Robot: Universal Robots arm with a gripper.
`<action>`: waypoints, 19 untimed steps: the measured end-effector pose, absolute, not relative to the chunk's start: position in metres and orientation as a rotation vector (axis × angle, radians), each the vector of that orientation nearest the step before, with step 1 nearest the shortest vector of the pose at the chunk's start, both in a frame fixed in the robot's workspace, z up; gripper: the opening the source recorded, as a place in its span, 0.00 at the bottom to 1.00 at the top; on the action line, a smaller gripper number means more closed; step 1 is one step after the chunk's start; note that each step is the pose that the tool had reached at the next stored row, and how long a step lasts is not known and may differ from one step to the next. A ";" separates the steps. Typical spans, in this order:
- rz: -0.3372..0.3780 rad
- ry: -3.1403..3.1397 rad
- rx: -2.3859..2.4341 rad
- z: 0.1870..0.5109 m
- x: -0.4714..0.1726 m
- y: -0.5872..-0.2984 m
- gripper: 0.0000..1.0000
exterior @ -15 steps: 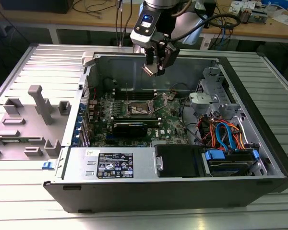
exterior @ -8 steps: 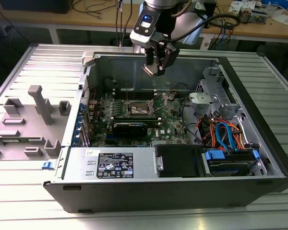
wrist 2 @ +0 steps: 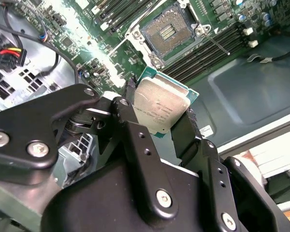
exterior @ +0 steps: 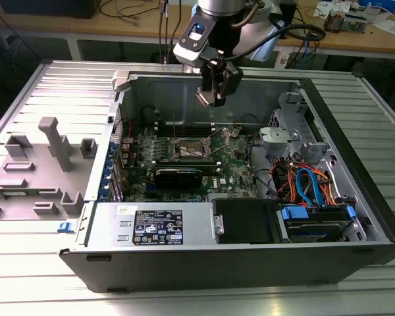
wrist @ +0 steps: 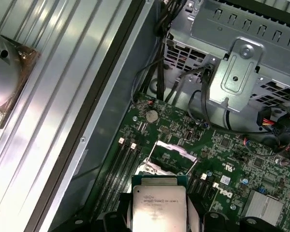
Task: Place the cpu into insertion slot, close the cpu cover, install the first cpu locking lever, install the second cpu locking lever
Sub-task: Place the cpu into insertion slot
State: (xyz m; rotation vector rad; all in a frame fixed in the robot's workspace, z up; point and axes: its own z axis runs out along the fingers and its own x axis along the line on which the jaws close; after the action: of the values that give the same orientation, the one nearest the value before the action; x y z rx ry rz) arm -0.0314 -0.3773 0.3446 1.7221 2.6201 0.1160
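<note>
Bright light, glaring metal table

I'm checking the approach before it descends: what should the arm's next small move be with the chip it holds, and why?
Probably centre, then lower, the end effector over the small square socket with the silver rim. It grips the flat square silvery-topped chip by its edges, high above the green motherboard, and the socket's dark pin field lies bare.
</note>
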 end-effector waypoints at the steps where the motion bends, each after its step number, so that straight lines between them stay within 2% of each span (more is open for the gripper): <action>1: 0.116 2.610 1.737 0.344 -0.031 -0.377 0.54; 19: 0.115 2.559 1.808 0.341 -0.031 -0.377 0.54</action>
State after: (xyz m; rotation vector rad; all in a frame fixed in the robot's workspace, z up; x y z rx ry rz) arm -0.0314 -0.3773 0.3412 1.8080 2.5595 0.1148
